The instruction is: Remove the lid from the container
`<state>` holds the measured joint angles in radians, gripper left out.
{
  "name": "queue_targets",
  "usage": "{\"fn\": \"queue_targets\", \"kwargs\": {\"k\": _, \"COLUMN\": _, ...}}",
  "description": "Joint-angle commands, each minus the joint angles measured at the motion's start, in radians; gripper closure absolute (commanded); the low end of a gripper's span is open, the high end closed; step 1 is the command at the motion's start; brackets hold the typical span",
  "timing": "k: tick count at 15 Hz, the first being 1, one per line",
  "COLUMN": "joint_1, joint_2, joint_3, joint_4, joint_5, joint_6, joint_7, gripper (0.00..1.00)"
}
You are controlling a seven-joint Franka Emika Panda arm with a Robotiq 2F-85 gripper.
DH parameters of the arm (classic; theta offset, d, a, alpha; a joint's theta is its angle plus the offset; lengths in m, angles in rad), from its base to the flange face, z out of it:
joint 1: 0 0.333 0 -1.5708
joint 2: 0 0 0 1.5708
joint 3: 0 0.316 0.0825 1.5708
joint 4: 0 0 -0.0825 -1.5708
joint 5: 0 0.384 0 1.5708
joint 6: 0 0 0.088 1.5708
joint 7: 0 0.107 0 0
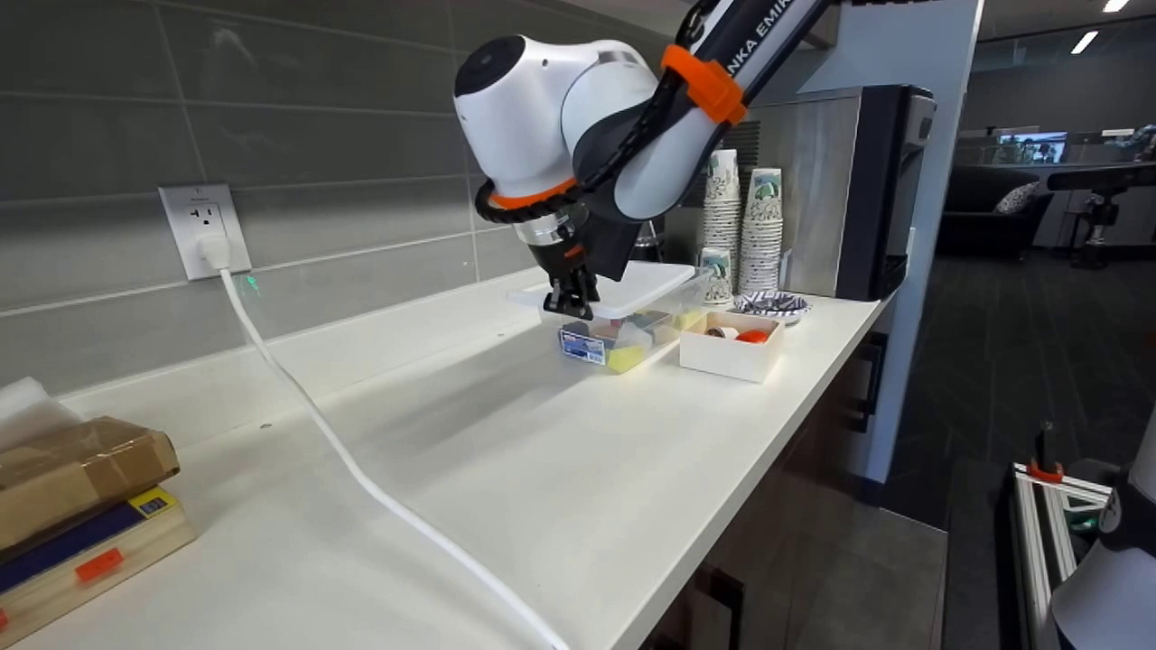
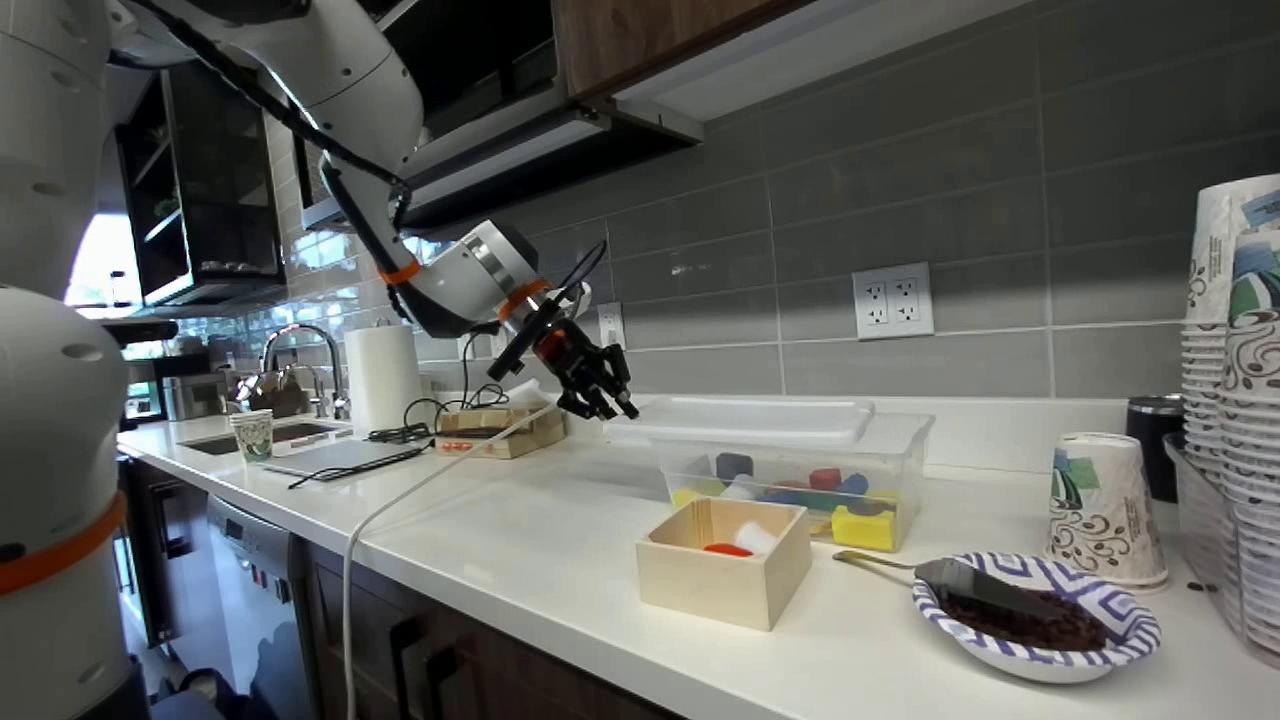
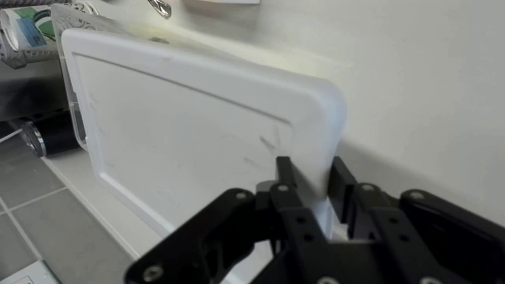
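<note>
The lid is a flat whitish rectangular panel [image 1: 637,287] on top of the container, shown in both exterior views [image 2: 760,420]. It fills the left and middle of the wrist view [image 3: 177,126]. It is shifted along the container and overhangs at the gripper's end. The container is a clear box [image 1: 582,348] holding yellow, blue and red items; its uncovered far end shows in an exterior view [image 2: 905,440]. My gripper [image 3: 311,165] is at the lid's overhanging end, in both exterior views [image 1: 571,310] [image 2: 605,408]. Its partly closed fingers straddle the lid's edge; whether both press on it is unclear.
A small pale open box [image 2: 715,585] with red and white items stands in front of the container. A patterned bowl [image 2: 1060,668] with a spatula and stacked paper cups [image 1: 761,226] are beyond. A white cable [image 1: 379,492] crosses the counter. The tiled wall [image 1: 361,217] is behind.
</note>
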<state>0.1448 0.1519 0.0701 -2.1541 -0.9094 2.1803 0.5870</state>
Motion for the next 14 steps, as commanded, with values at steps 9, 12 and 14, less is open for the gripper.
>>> {"fn": "queue_targets", "kwargs": {"k": 9, "joint_1": 0.082, "joint_2": 0.063, "joint_3": 0.067, "joint_4": 0.056, "joint_5": -0.132, "joint_6": -0.130, "joint_7": 0.041, "gripper": 0.93}}
{"fn": "queue_targets", "kwargs": {"k": 12, "joint_1": 0.100, "joint_2": 0.094, "joint_3": 0.079, "joint_4": 0.073, "joint_5": -0.148, "joint_6": -0.142, "joint_7": 0.037, "gripper": 0.93}}
{"fn": "queue_targets", "kwargs": {"k": 14, "joint_1": 0.113, "joint_2": 0.119, "joint_3": 0.087, "joint_4": 0.083, "joint_5": -0.145, "joint_6": -0.151, "joint_7": 0.032, "gripper": 0.93}}
